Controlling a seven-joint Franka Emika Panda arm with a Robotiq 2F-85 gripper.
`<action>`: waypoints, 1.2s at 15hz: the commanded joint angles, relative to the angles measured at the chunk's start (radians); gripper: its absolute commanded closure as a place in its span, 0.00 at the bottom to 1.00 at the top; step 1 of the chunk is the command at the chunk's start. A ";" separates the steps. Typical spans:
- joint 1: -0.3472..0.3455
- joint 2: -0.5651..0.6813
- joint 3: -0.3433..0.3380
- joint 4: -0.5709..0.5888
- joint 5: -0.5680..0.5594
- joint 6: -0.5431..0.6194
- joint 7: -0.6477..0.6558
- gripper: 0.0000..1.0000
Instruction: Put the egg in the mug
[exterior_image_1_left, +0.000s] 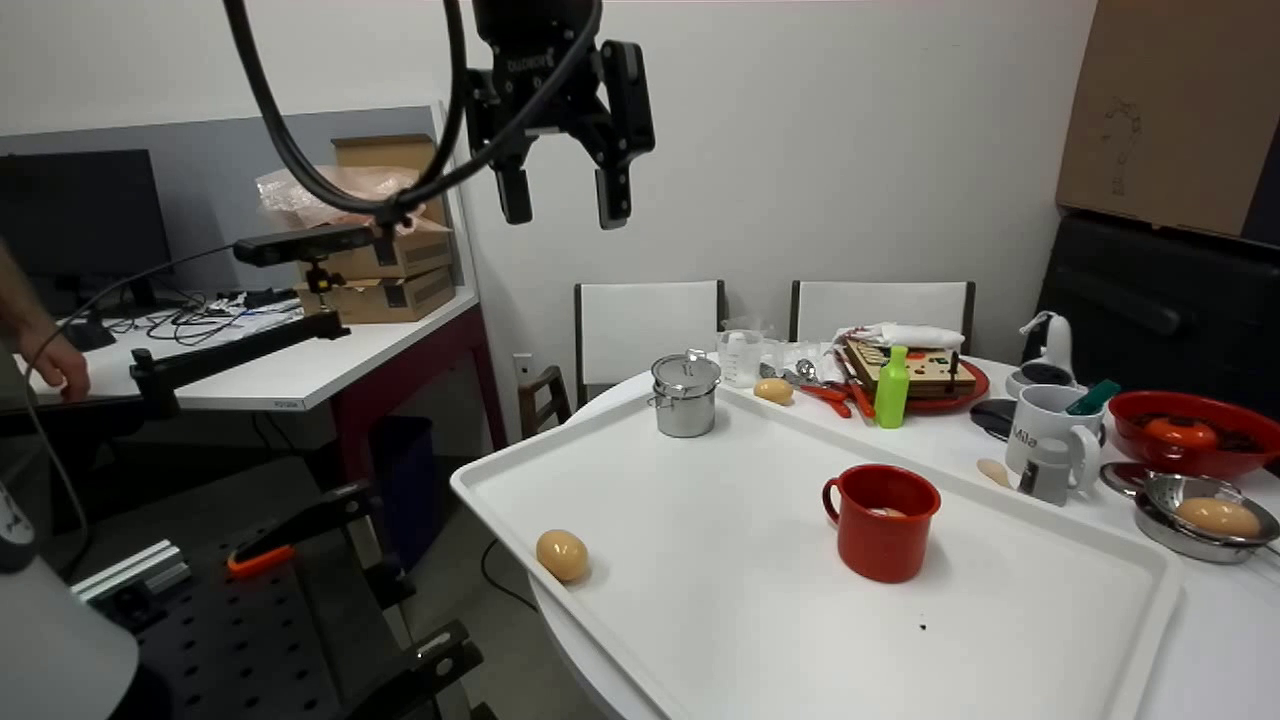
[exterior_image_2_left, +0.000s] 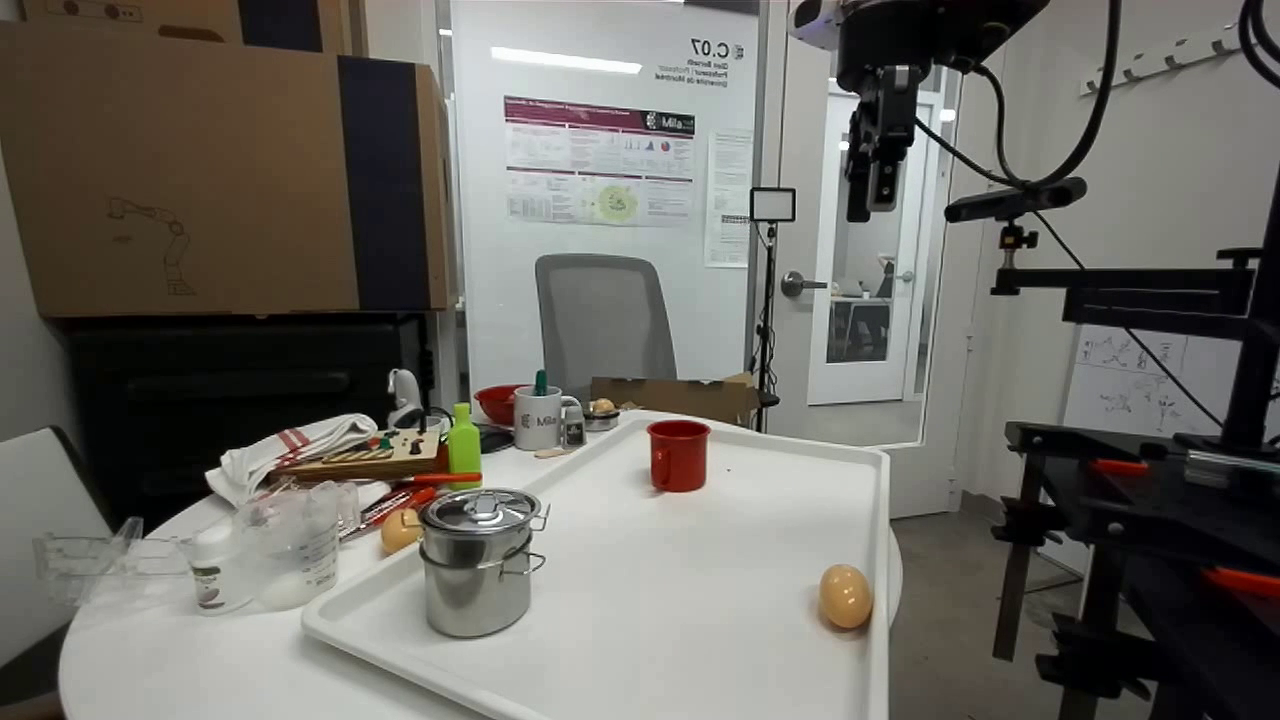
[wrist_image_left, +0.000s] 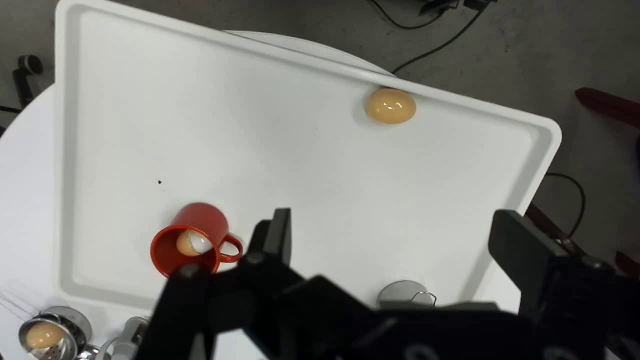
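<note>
gripper (exterior_image_1_left: 565, 213) up high, jaws spread wide | loose egg (exterior_image_1_left: 562, 555) on white tray (exterior_image_1_left: 700, 580), by rim | red mug (exterior_image_1_left: 885, 545) upright farther off, tan egg (wrist_image_left: 186, 243) inside it per wrist view | lidded metal pot (exterior_image_1_left: 686, 412) at tray's far corner | green bottle (exterior_image_1_left: 892, 390) beyond, on table (exterior_image_1_left: 1215, 625)

Wrist view looks down; all 3 share the tray (wrist_image_left: 310, 165).
</note>
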 joint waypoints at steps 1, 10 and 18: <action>-0.019 0.050 0.019 0.006 0.005 0.039 0.017 0.00; -0.004 0.272 0.033 0.041 0.035 0.146 -0.003 0.00; 0.013 0.524 0.088 0.144 0.161 0.203 -0.067 0.00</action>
